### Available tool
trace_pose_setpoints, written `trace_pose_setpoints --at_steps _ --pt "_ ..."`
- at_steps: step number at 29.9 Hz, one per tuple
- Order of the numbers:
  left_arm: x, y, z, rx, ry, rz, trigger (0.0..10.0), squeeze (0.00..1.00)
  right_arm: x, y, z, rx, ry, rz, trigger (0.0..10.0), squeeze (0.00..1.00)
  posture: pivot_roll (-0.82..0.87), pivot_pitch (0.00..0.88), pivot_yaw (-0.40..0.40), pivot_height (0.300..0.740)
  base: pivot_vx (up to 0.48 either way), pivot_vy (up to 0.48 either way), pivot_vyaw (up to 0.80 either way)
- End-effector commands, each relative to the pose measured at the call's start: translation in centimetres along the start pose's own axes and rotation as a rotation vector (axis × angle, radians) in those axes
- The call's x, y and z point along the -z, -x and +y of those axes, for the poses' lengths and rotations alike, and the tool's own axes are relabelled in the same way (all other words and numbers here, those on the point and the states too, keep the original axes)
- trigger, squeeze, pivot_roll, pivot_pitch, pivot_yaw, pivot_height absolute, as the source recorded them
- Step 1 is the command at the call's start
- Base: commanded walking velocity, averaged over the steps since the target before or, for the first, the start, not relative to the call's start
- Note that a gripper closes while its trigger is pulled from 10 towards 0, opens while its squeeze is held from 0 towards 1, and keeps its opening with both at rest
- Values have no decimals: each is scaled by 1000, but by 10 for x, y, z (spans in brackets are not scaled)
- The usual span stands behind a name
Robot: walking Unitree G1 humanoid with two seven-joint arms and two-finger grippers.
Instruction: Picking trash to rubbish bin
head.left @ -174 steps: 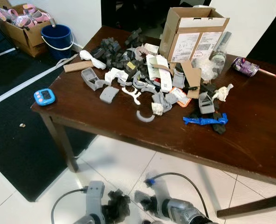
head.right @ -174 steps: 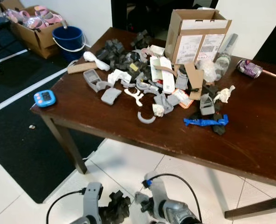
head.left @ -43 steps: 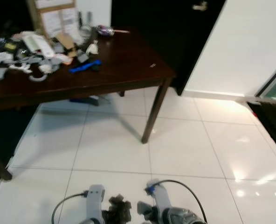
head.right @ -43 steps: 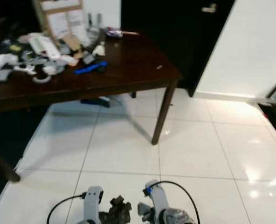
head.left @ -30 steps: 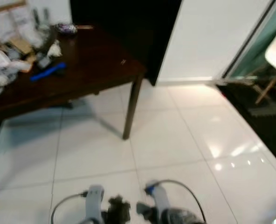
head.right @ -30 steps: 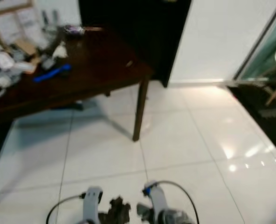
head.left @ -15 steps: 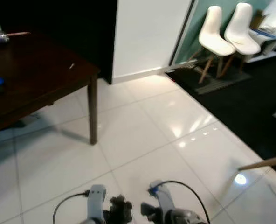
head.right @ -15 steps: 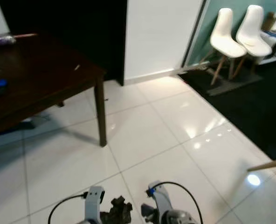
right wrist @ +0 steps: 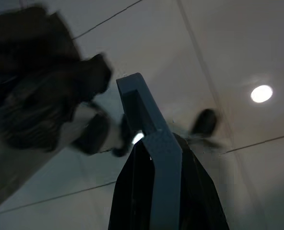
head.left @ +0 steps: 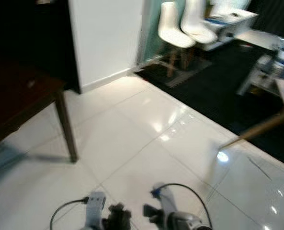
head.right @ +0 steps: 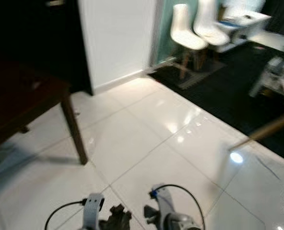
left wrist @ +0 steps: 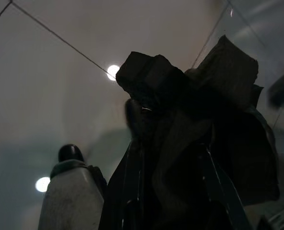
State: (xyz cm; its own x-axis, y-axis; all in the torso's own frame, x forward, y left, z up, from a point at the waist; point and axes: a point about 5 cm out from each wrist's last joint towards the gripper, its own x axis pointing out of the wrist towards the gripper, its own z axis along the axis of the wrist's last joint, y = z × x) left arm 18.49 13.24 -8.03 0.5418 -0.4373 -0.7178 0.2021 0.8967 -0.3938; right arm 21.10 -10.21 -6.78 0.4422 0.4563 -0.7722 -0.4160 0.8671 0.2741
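While both arms hang low at 6 o'clock in the head views, each carries a load over white floor (head.right: pixel 147 143) tiles. The left gripper (left wrist: pixel 168 158) is pinching a wad of crumpled black trash (left wrist: pixel 204 120); in the left wrist view the wad bulges well past the fingertips. The right gripper (right wrist: pixel 154 158) is pinching a grey part (right wrist: pixel 149 124), a flat angular strip that stands up between its fingers. No bin can be made out in any view.

Hazards, judged from this moment:

- Loss of load. The black trash is loose and crumpled; only part of it seems to lie between the fingers. Jolts from walking could shake a piece free onto the tiles.
- Slip of the grey part. It looks smooth and is held near one end, so it may pivot or slide out.
- Collision. A dark table (head.right: pixel 22 105) stands at 9 to 10 o'clock, its leg (head.right: pixel 76 132) near the walking line. A thin tan pole or leg (head.right: pixel 264 129) slants in at 3 o'clock. Two white chairs (head.right: pixel 195 33) stand at 1 o'clock on black carpet (head.right: pixel 228 91).
- Poor sight. Head views are blurred, and glare spots lie on the glossy tiles, so obstacles may be misjudged.
- Snagging. Cables (head.right: pixel 180 191) loop above both wrists at 6 o'clock.

Writing: no brand, label or text can be read in any view.
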Motion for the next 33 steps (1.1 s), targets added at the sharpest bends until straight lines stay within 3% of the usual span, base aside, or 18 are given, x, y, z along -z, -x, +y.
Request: trace_pose_setpoints --at_steps 1,7,28,33 --pt "2 1 0 9 -17 20 10000 0 5 3 -7 27 -25 8 10000 0 99 83 -3 740 0 0 -800" --pt "4 2 3 9 -29 33 10000 0 6 2 -4 24 -54 -4 10000 0 92 91 19 740 0 0 -800" --pt "8 0 -4 21 -7 44 10000 0 9 5 -9 36 -35 0 10000 0 79 95 -7 740 0 0 0" --pt "8 -1 -5 25 -7 43 10000 0 10 5 -9 32 -25 12 10000 0 81 94 -9 740 0 0 -727"
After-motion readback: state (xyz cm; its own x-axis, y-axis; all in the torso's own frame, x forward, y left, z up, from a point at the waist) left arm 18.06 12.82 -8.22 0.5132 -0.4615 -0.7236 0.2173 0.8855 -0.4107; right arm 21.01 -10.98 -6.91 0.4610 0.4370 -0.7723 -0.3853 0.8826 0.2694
